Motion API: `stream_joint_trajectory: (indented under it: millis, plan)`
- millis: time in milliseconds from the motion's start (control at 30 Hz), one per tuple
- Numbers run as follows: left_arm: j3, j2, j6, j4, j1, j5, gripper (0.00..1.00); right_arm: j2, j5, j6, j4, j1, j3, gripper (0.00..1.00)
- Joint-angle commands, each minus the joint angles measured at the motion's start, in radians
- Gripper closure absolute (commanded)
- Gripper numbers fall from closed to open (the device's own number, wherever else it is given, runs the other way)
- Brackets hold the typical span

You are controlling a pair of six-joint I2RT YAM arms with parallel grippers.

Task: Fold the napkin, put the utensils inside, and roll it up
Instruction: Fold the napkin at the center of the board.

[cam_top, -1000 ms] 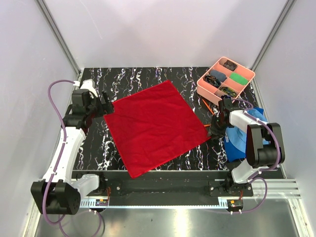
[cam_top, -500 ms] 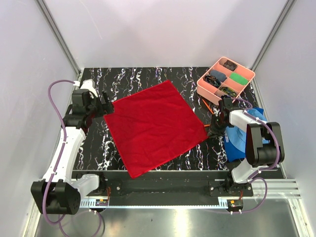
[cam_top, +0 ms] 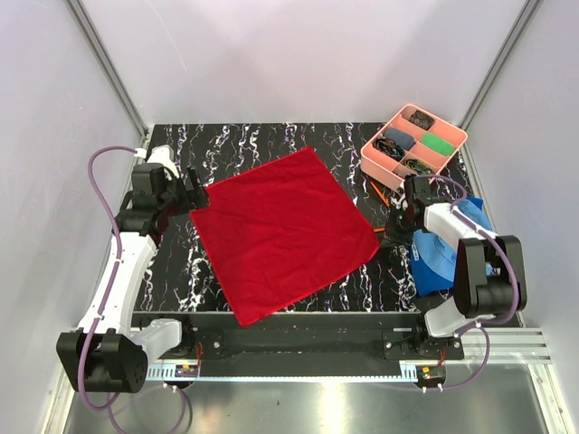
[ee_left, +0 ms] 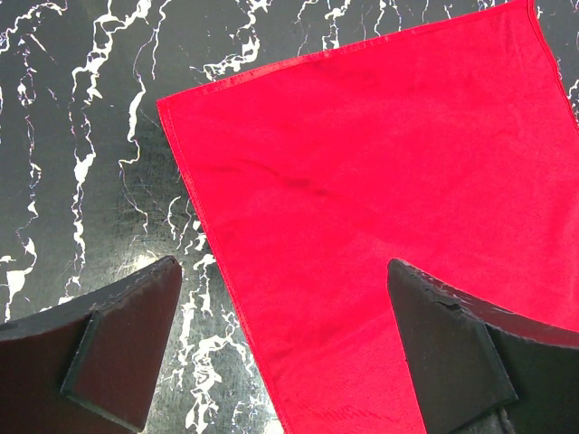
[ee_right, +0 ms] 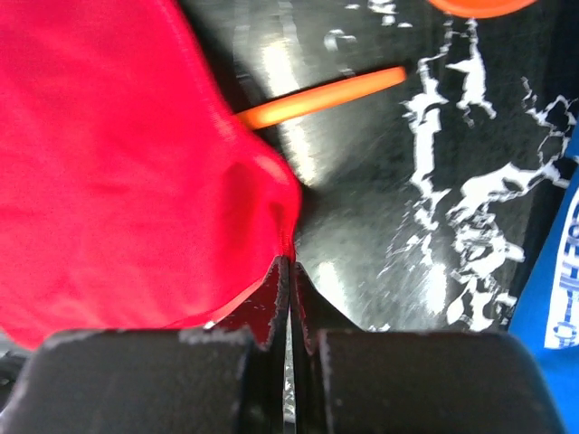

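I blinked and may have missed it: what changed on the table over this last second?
The right gripper closed on the right corner of the napkin, pulling that corner slightly inward. The left gripper stayed open over the left corner, and the orange utensils did not move.

You've got bright, even overhead light and soft shadows. Right wrist view: white glare on the glossy table (ee_right: 303, 158) just right of the napkin (ee_right: 109, 172), and the right gripper (ee_right: 288, 267) below it looks blurry.

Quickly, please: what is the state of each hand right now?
Left hand: open, holding nothing.
Right hand: closed on the napkin corner.
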Motion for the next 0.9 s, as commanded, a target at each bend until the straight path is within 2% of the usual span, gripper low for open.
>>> stream_joint_trajectory:
  millis: [0,133,333,500,867]
  plan:
    - [0.021,-0.015,0.012,0.032,-0.004,0.002,0.01,-0.119,-0.064,0.029,-0.013,0.012,0.059,1.0]
    - [0.022,-0.017,0.01,0.032,-0.004,0.009,0.01,-0.141,-0.06,0.059,-0.001,0.087,0.12,1.0]
    - [0.021,-0.02,0.006,0.032,-0.005,0.012,0.01,-0.054,-0.041,0.109,0.112,0.228,0.215,1.0]
    - [0.019,-0.02,0.0,0.035,-0.004,0.025,0.01,0.107,-0.066,0.149,0.197,0.329,0.321,1.0]
    - [0.016,-0.02,-0.011,0.039,-0.005,0.043,0.01,0.501,-0.103,0.196,0.281,0.535,0.723,1.0]
